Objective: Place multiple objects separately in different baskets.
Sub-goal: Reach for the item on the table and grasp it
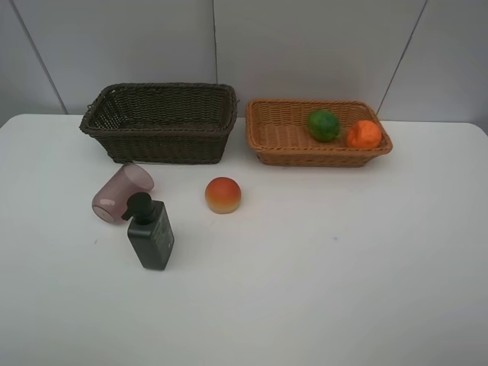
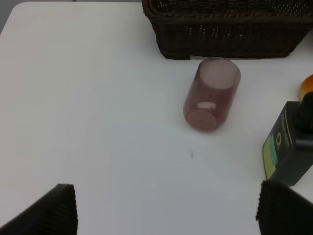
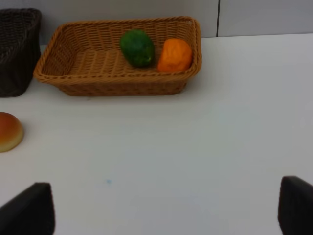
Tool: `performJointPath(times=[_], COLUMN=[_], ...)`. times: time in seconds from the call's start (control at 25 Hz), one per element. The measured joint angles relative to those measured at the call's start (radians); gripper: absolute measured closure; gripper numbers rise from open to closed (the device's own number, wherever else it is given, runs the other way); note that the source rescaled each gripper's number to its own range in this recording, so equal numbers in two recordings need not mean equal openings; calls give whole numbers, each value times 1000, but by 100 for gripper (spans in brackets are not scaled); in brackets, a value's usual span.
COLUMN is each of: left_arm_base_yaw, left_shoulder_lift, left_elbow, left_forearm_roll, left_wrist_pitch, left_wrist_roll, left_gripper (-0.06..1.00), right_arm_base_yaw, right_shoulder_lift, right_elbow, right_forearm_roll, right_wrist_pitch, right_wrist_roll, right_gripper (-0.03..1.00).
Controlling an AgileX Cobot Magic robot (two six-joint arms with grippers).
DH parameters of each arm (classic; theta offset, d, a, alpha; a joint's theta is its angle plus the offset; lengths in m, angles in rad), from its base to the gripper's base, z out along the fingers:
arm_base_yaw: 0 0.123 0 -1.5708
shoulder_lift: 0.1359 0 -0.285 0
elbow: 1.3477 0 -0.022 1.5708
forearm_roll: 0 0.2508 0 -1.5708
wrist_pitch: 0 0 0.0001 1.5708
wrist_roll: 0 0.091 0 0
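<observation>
Two baskets: dark brown basket [image 1: 164,145], light orange-brown basket [image 1: 278,131]. One orange [image 1: 364,134], one green fruit [image 1: 323,125], one peach [image 1: 223,194], one pink cup [image 1: 122,192], one pump bottle [image 1: 151,235].

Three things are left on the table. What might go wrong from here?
The pink cup lies on its side by the dark basket, so a nudge may roll it. The pump bottle stands upright close beside it; reaching for the cup might topple it. The round peach may slip away.
</observation>
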Motion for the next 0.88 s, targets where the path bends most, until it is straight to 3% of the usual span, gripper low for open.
performJointPath(times=[0.88], left_arm_base_yaw=[0], left_shoulder_lift=[0], left_elbow=[-12], left_forearm_roll=[-7], left_wrist_pitch=[0], left_wrist_roll=[0], left_gripper=[3], right_arm_base_yaw=[0], right_shoulder_lift=[0], right_elbow=[0], right_forearm_roll=[0], right_wrist_pitch=[0], right_wrist_roll=[0], right_gripper=[-3])
